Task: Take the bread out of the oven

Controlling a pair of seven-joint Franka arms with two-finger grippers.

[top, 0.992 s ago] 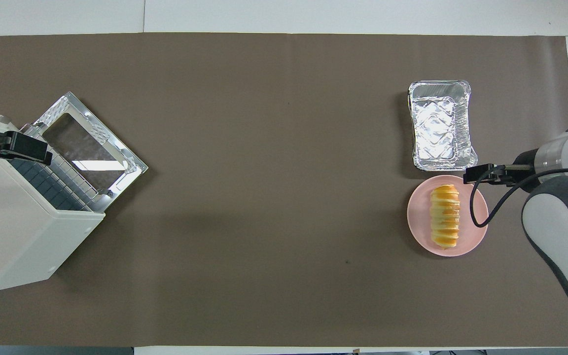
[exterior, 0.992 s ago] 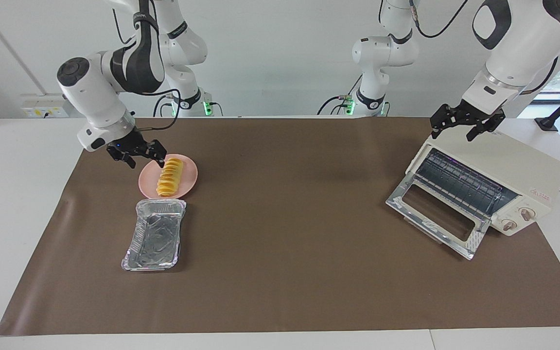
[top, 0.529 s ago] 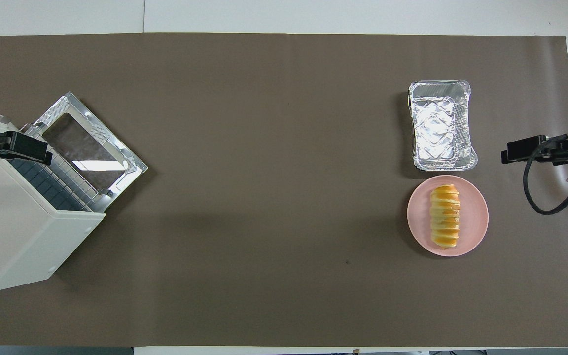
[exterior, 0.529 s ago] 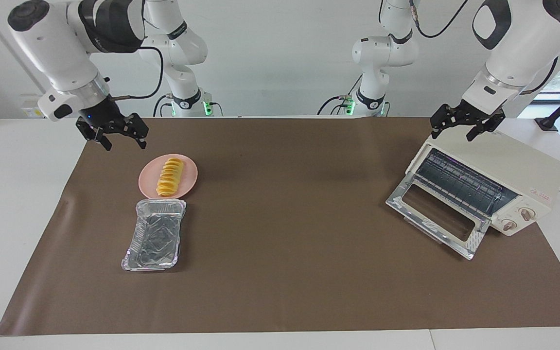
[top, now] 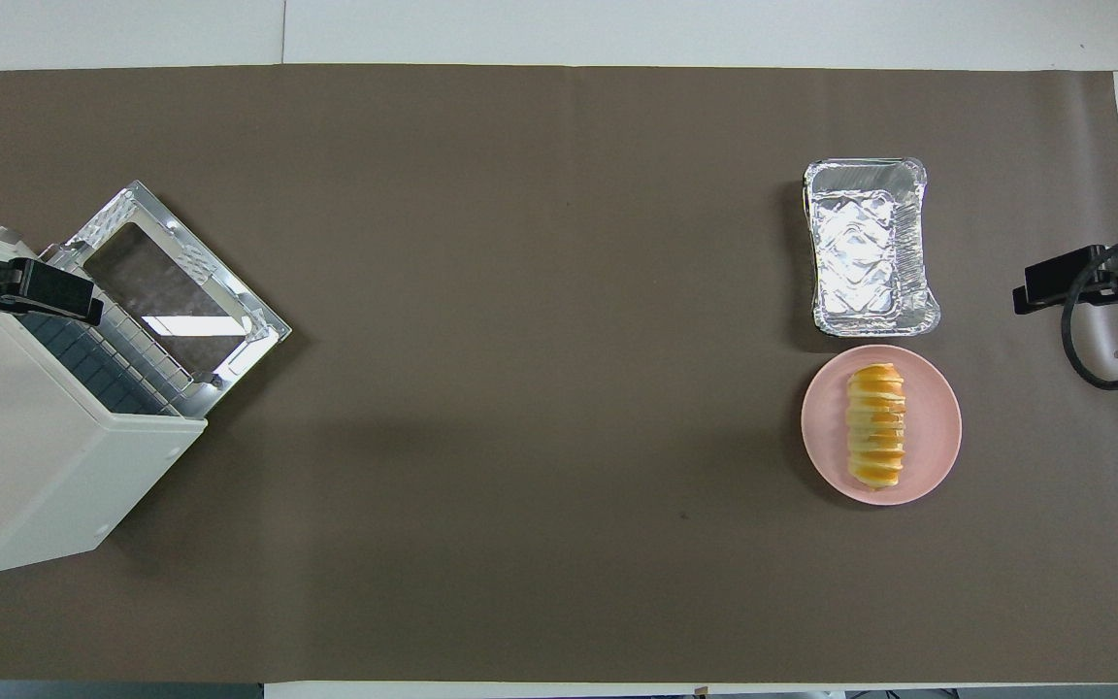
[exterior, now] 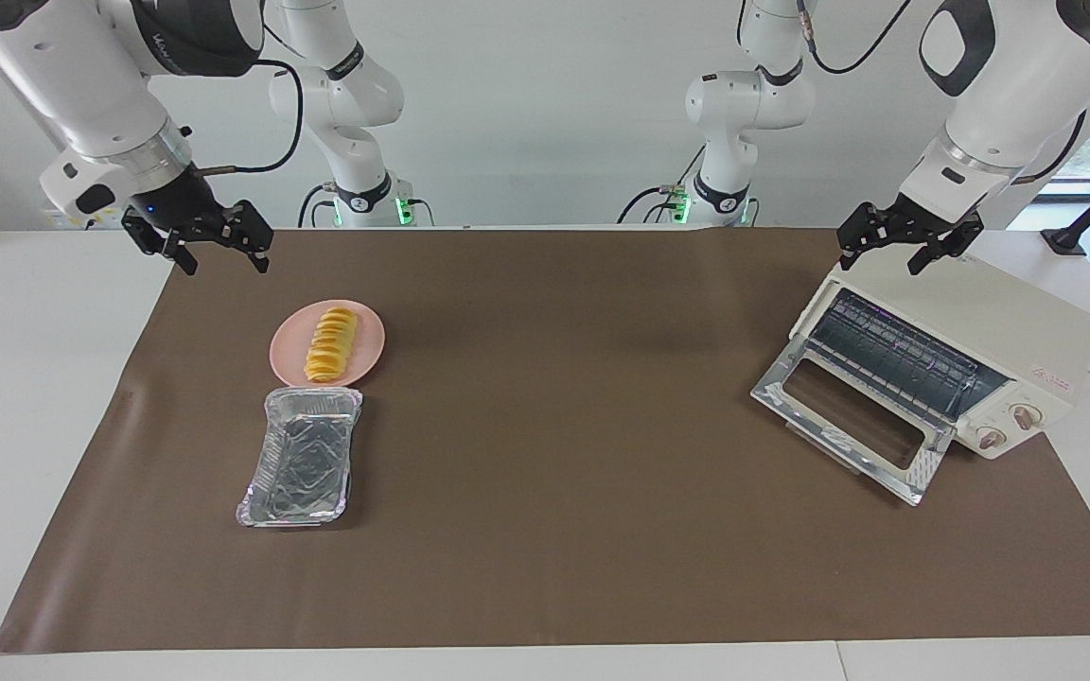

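- Facing view: the bread [exterior: 331, 343] lies on the pink plate [exterior: 368, 349], out of the oven [exterior: 942, 364], whose door hangs open. Its long axis runs roughly toward and away from the robots. The right gripper [exterior: 197, 237], fingers spread and empty, hangs over the mat's edge, the closer of the two to the bread. The left gripper [exterior: 908, 237], also spread, waits over the oven's top.
- Overhead view: the plate sits just beside the foil tray [top: 870, 245], nearer the robots; this view shows that gap more plainly, but not gripper height.

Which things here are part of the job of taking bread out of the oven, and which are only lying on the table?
Part of the job:
- bread, now on the pink plate
- oven, door open

Only lying there:
- foil tray, empty, beside the plate
- brown mat
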